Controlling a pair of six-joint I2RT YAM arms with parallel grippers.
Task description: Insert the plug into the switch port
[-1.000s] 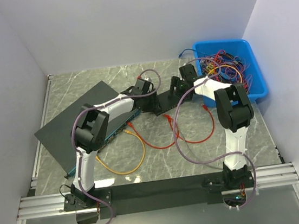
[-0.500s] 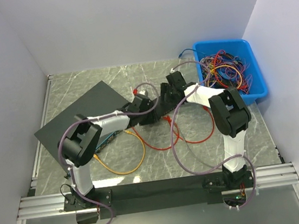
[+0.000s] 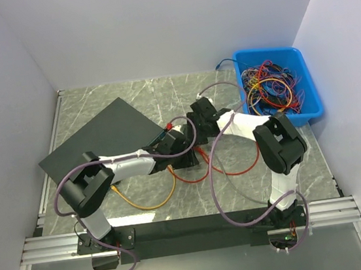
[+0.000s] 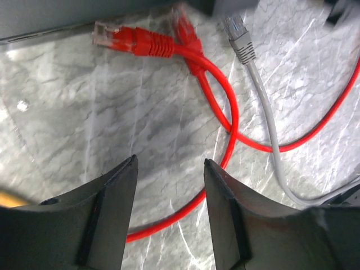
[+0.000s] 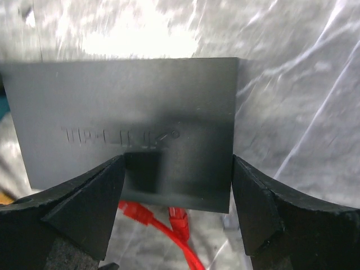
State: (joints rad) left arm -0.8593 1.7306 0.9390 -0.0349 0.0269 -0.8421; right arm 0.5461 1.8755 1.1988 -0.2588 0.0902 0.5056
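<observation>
The black TP-LINK switch [image 5: 129, 118] lies flat on the marble, mostly hidden under both wrists in the top view. Two red plugs [image 4: 132, 40] and a grey plug [image 4: 239, 36] lie on the table just off its edge [image 4: 67, 17]; the red plugs also show in the right wrist view [image 5: 179, 216]. My left gripper [image 4: 169, 169] is open and empty above a loop of the red cable [image 4: 230, 129], in the top view [image 3: 184, 153] near the switch. My right gripper [image 5: 177, 174] is open and hovers over the switch's near right corner, in the top view [image 3: 199, 114].
A blue bin [image 3: 307, 96] full of tangled cables stands at the back right. A black mat [image 3: 96, 145] lies at the left. The red cable [image 3: 237, 169] and an orange cable [image 3: 151, 206] loop over the marble in front of the switch.
Both arms have swung nearer. The left arm has stretched out low, its gripper now above the plugs. The right gripper has moved left over the switch.
</observation>
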